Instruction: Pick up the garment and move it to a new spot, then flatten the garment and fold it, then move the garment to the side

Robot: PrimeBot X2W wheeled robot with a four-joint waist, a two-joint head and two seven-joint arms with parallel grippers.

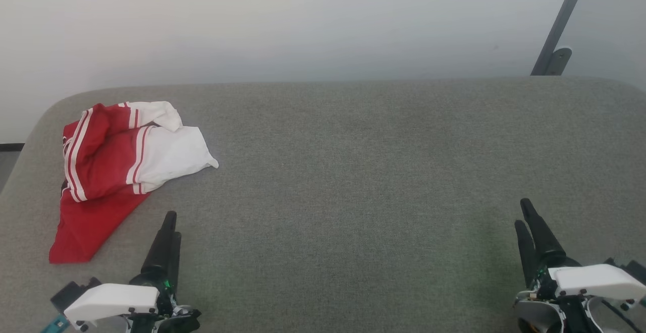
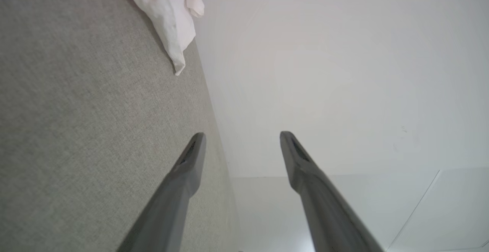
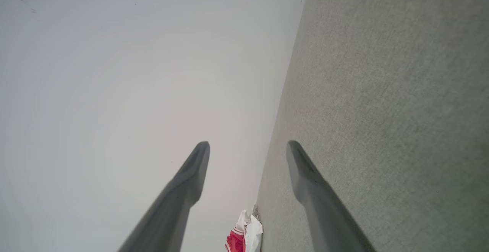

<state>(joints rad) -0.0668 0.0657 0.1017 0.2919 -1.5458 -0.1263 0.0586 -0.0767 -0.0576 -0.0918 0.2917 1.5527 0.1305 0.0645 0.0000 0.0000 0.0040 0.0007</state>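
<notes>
The garment (image 1: 116, 164), red with white sleeves and red-and-white striped trim, lies crumpled at the far left of the grey table (image 1: 353, 171). Its white sleeve (image 2: 168, 19) reaches into the top of the left wrist view, and a small red-and-white bit of the garment (image 3: 244, 236) shows at the bottom of the right wrist view. My left gripper (image 1: 169, 224) hovers open at the lower left, just right of the garment's red hem, holding nothing; its fingers (image 2: 191, 160) stand apart. My right gripper (image 1: 525, 214) is open and empty at the lower right, far from the garment.
A white wall (image 1: 303, 20) rises behind the table's far edge. A grey slanted metal bar with a bracket (image 1: 557, 35) stands at the back right. The table's left corner is rounded, with floor beyond it.
</notes>
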